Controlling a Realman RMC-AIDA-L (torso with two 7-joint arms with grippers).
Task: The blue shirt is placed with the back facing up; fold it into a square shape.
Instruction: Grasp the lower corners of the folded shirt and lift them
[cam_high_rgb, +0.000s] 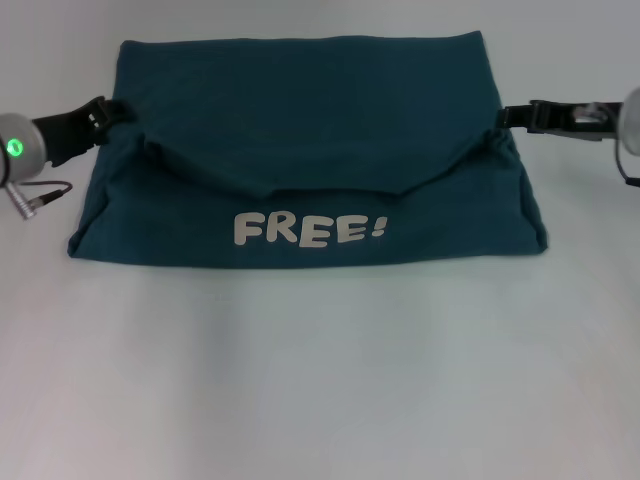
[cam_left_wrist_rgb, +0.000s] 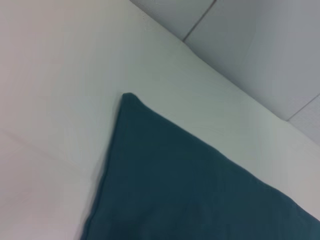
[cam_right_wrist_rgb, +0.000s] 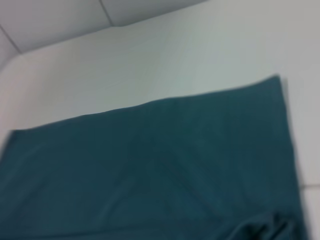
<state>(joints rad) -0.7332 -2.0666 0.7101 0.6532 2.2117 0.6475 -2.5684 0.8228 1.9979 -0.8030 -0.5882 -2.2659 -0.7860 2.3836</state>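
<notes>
Left gripper (cam_high_rgb: 118, 108) and right gripper (cam_high_rgb: 505, 118) fingertips are buried in blue shirt (cam_high_rgb: 300, 120) side edges; finger state can't be told. Both arms are cut off by head view's edges. Neither wrist view shows fingers.

One blue shirt (cam_high_rgb: 300, 130), folded, on one white counter (cam_high_rgb: 320, 380). One line of white lettering (cam_high_rgb: 308, 229) on the shirt, five characters in all. Two arms, one at each side edge: one left tool (cam_high_rgb: 112, 110), one right tool (cam_high_rgb: 515, 116).
</notes>
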